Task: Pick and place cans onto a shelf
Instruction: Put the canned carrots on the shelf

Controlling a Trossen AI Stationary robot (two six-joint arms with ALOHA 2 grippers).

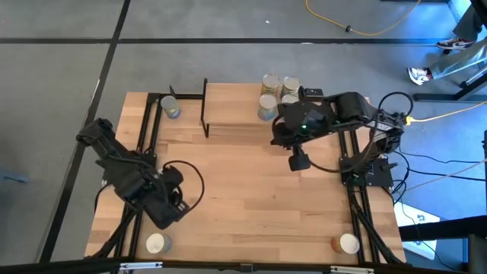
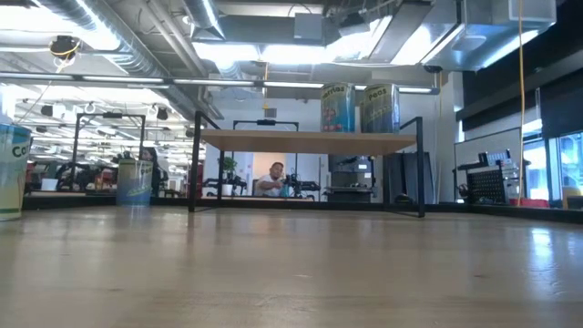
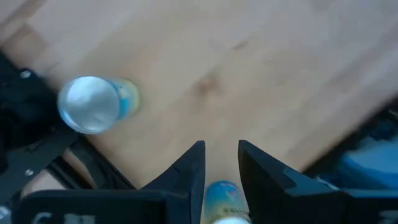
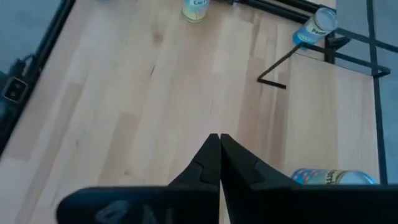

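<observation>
The shelf (image 1: pixel 236 103) stands at the table's far middle, with several cans (image 1: pixel 270 91) on its right end. My left gripper (image 3: pixel 221 163) hangs open over the table's near left, pointing down. A can with a blue and yellow label (image 3: pixel 222 196) shows through the gap far back between its fingers, and I see no touch. Another can (image 3: pixel 93 104) stands upright beside the black rail. My right gripper (image 4: pixel 219 142) is shut on nothing. It hangs above the bare table just in front of the shelf's right end (image 1: pixel 280 139).
Loose cans (image 1: pixel 171 108) stand near the near left corner (image 1: pixel 157 243), near the near right corner (image 1: pixel 348 243) and left of the shelf. Black rails (image 1: pixel 148 129) run along the table's left and right sides. The wood in the table's middle (image 1: pixel 251 190) lies bare.
</observation>
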